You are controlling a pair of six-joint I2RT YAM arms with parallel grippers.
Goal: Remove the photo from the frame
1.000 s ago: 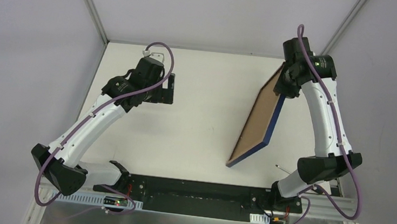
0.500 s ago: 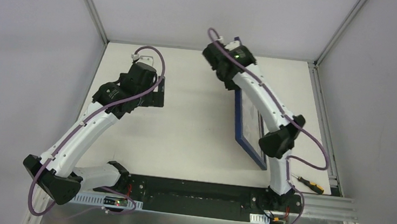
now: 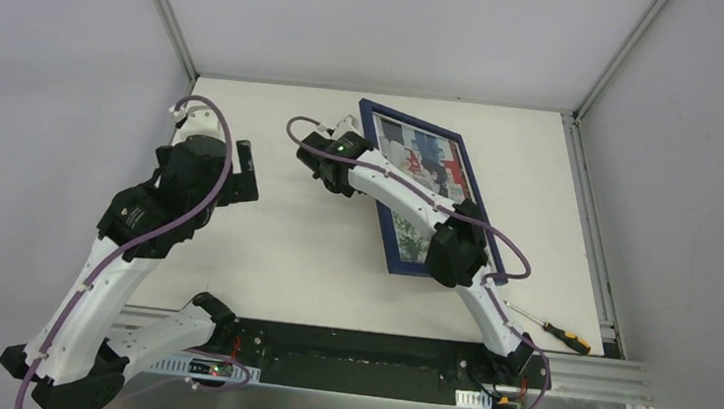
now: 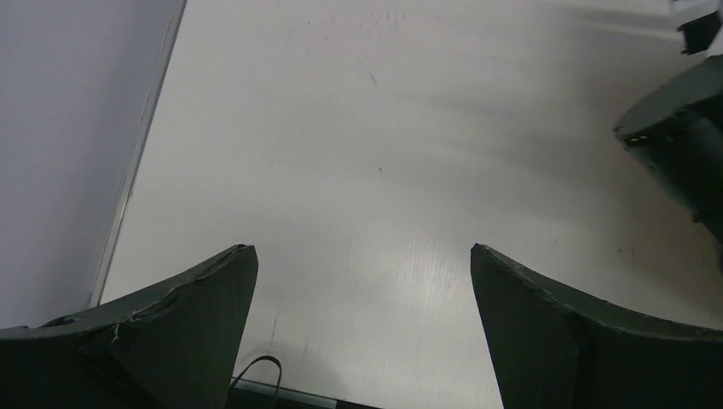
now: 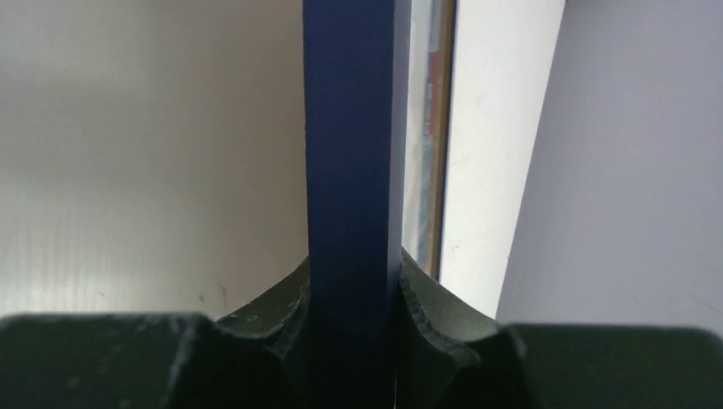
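The dark-blue frame (image 3: 410, 120) faces up at the back right of the table, and the colourful photo (image 3: 420, 156) shows inside it. My right gripper (image 3: 362, 158) is shut on the frame's left edge near its far corner, and the right arm lies across the picture. In the right wrist view the blue frame edge (image 5: 349, 145) runs straight up from between the jaws of the right gripper (image 5: 351, 274). A sliver of photo (image 5: 422, 128) shows beside that edge. My left gripper (image 3: 240, 170) hangs open over the bare table on the left, well apart from the frame. Nothing sits between the fingers of the left gripper (image 4: 362, 256).
A screwdriver (image 3: 550, 327) with a yellow and black handle lies near the front right corner. Grey walls and a metal rail (image 3: 591, 200) close in the white table. In the left wrist view the right arm's dark wrist (image 4: 682, 145) appears at the right edge.
The right arm has swung the frame from the right side, where its brown back showed, leftward and turned it photo side up. The left arm has drawn back toward the left.
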